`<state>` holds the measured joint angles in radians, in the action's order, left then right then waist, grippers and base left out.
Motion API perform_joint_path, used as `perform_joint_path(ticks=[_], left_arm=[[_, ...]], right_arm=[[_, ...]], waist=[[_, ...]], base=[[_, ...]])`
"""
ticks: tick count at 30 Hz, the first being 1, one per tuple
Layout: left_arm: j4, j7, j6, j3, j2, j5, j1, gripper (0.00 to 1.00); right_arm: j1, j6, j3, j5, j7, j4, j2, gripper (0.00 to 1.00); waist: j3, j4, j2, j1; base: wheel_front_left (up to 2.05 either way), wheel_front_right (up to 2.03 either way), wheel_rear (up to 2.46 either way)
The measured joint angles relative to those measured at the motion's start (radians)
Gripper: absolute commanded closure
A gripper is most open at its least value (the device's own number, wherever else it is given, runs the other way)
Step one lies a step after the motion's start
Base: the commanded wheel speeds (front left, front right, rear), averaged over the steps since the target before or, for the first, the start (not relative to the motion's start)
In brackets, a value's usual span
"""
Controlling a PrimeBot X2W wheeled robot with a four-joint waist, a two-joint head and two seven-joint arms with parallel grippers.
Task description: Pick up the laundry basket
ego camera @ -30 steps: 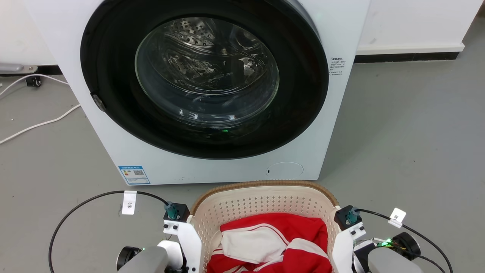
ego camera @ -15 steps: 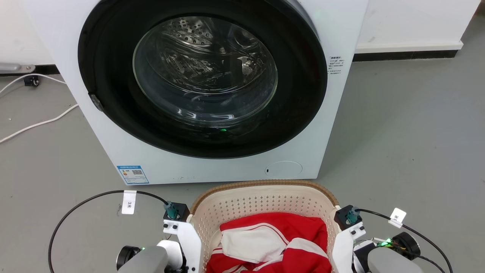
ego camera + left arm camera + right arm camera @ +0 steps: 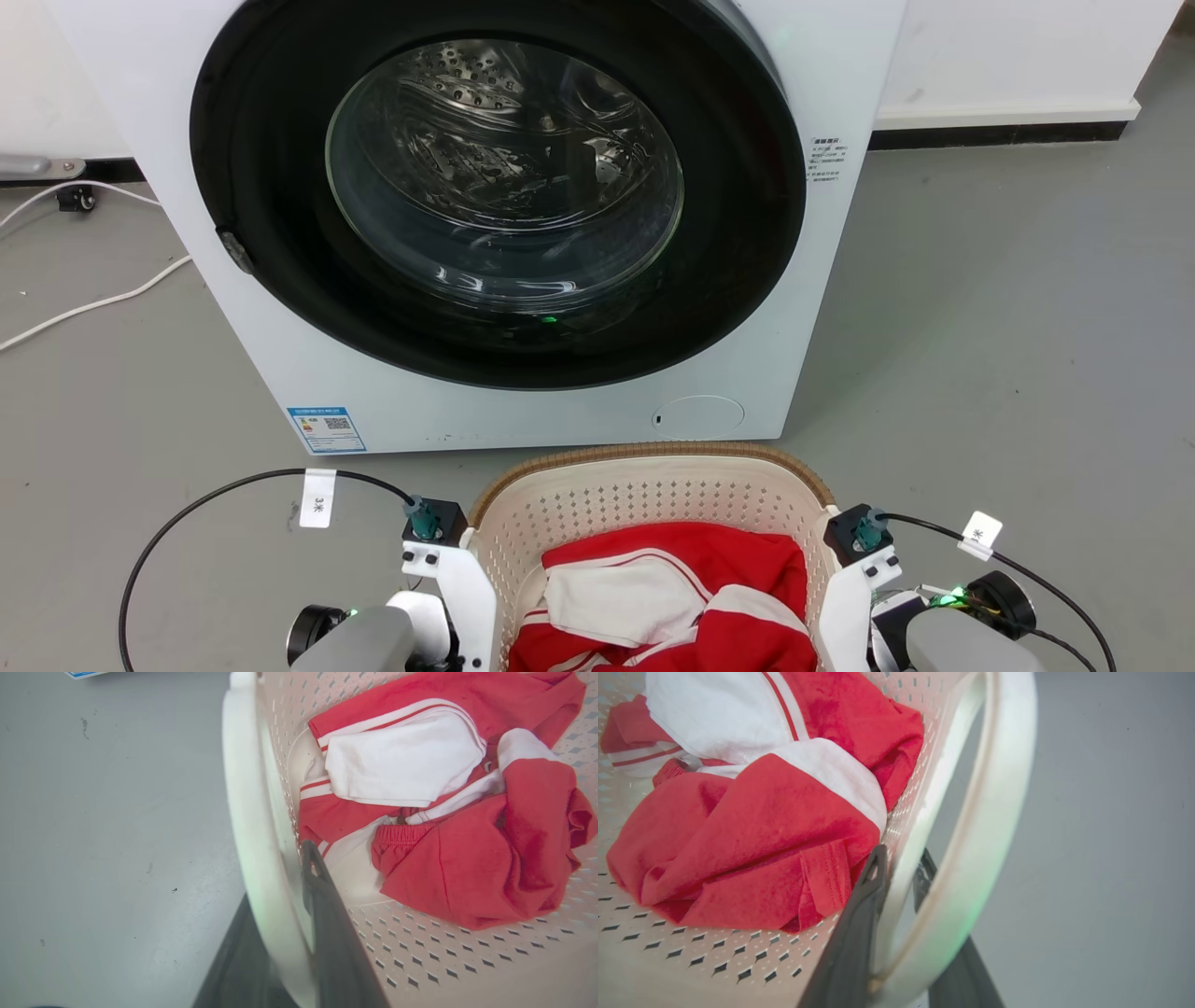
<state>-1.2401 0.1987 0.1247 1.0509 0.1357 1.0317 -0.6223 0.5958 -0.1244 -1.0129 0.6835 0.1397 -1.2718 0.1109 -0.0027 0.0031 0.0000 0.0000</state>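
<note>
Clamping one laundry basket (image 3: pixel 644 495): left end effector (image 3: pixel 276 877), right end effector (image 3: pixel 902 858).

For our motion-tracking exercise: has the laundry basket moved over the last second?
Yes, very slightly. Against the blue label on the washer, the laundry basket has shifted a touch rightward; the camera moved with it.

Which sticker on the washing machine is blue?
The blue sticker sits low at the left corner of the washer. The other sticker, higher on the right, is white with small dark print.
</note>
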Motion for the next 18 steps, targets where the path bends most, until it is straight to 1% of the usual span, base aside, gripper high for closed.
perform_joint_path(ticks=[18], left_arm=[[-0.003,-0.010,0.000,0.030,0.000,0.024,-0.004,1.00]], right_arm=[[0.007,0.000,-0.045,0.046,-0.007,-0.009,0.000,1.00]], waist=[[0.001,0.003,0.0000,0.0000]], base=[[0.00,0.00,0.00]])
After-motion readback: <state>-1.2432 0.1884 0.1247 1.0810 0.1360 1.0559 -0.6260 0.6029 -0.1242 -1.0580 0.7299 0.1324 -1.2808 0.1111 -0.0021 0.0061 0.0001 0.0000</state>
